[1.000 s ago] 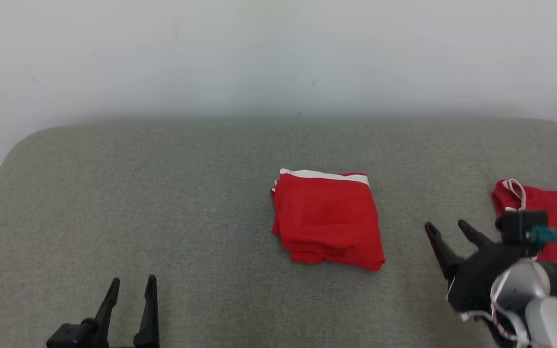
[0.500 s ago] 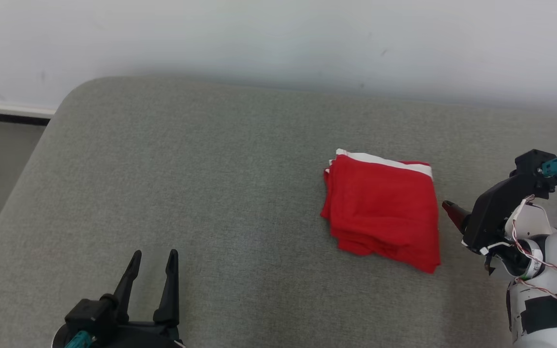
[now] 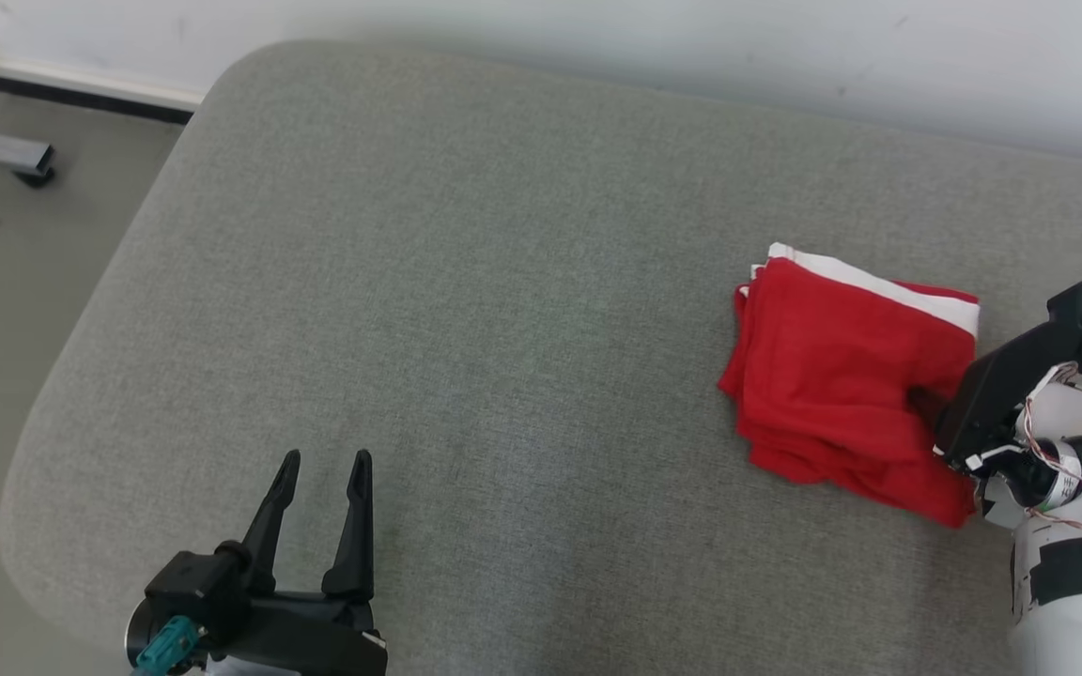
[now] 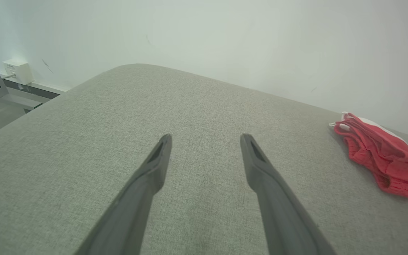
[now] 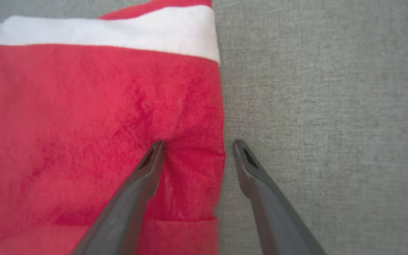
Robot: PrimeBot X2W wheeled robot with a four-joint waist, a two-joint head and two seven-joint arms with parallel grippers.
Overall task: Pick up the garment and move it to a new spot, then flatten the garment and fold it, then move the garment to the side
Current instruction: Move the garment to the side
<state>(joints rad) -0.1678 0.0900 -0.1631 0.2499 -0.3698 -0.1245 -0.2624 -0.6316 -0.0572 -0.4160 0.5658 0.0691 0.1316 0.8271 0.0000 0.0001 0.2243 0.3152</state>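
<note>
While the folded red garment (image 3: 832, 366) lies on grey upholstery (image 3: 456, 282), right hand (image 5: 197, 142) spread astride its edge, left hand (image 3: 325, 457) released, well apart.

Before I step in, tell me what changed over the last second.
The right gripper moved in onto the right edge of the folded garment; its open jaws straddle that edge, denting the cloth, nothing gripped. The head view swung too. The garment stays folded in place on the grey cushion; the left gripper stays open and idle.
</note>
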